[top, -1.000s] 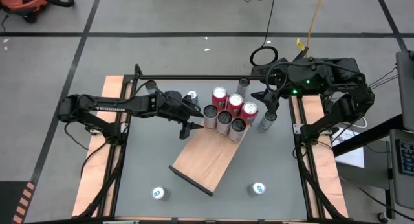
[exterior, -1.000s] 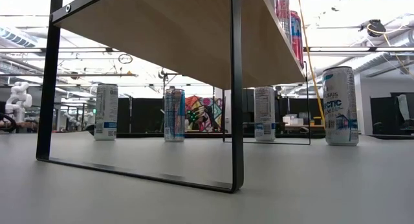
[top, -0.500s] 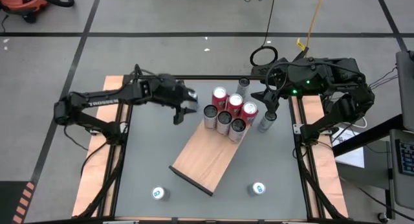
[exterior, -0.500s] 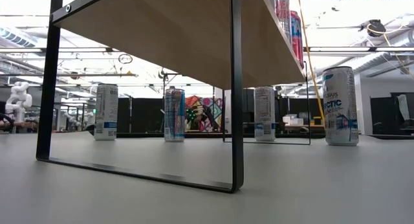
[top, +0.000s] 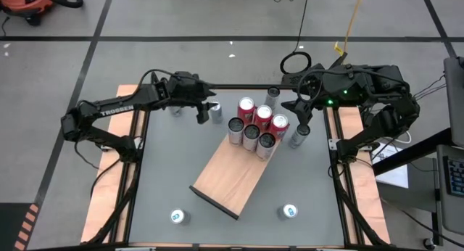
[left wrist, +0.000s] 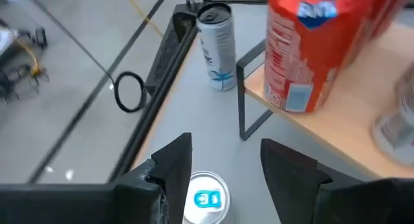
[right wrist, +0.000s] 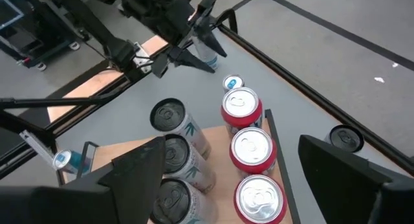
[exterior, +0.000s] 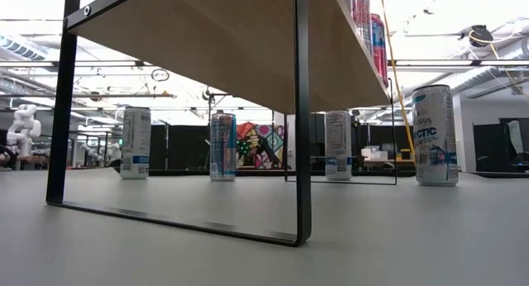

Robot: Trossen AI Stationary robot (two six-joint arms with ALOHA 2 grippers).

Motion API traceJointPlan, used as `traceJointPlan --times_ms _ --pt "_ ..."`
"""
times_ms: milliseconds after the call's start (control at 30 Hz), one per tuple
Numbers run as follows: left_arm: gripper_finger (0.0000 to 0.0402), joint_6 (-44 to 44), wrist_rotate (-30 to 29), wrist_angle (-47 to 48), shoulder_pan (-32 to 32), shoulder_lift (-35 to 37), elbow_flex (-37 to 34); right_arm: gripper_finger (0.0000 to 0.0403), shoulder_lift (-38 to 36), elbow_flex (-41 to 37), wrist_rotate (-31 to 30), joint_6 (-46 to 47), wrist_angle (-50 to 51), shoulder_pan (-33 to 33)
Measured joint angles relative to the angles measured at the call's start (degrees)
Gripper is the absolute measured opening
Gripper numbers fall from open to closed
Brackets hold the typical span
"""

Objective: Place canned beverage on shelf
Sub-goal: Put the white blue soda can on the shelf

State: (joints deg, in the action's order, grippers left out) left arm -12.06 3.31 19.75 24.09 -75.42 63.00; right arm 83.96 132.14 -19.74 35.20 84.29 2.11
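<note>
A: Can (top: 215, 112) with the blue tab stands upright at upper centre of the high view, off the shelf (top: 230, 175).

B: Yep, left gripper (top: 202, 114) hangs right over it, fingers part-spread, nothing held. Right gripper (right wrist: 220, 185) waits wide, farther off.

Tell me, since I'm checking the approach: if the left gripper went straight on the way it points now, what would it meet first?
Most likely the white can with the blue tab, standing on the table right between the left gripper's open fingers. Depth is unclear, so the fingers might reach its sides rather than its top.
</note>
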Motion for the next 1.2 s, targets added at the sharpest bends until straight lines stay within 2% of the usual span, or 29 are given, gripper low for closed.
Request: traceJointPlan --times_ms 100,167,267,400,533,900,1200 --pt "0.0184 2.2 2.5 -2.0 -0.3 0.0 0.0 0.0325 0.0 0.0 -0.1 0.4 0.0 0.0" --pt "0.0184 0.9 5.3 -4.8 -0.3 0.0 0.0 0.0325 0.0 0.0 -0.1 0.4 0.0 0.0" --pt "0.0184 -2.0 6.5 -7.1 0.0 -0.3 0.0 0.0325 0.1 0.0 -0.1 0.3 0.0 0.0" --pt "0.0184 -3.7 7.9 -7.3 1.4 -1.7 0.0 0.0325 0.3 0.0 -0.1 0.2 0.0 0.0" --pt "0.0184 -4.1 11.8 -7.4 2.3 -4.4 0.0 0.0325 0.3 0.0 -1.4 0.2 0.0 0.0" --pt "0.0184 -6.3 13.0 -10.5 1.3 -8.5 0.0 0.0325 0.3 0.0 -1.6 0.2 0.0 0.0" --pt "0.0184 -6.3 13.1 -14.8 0.5 -8.7 0.0 0.0325 0.3 0.0 -3.1 0.2 0.0 0.0"
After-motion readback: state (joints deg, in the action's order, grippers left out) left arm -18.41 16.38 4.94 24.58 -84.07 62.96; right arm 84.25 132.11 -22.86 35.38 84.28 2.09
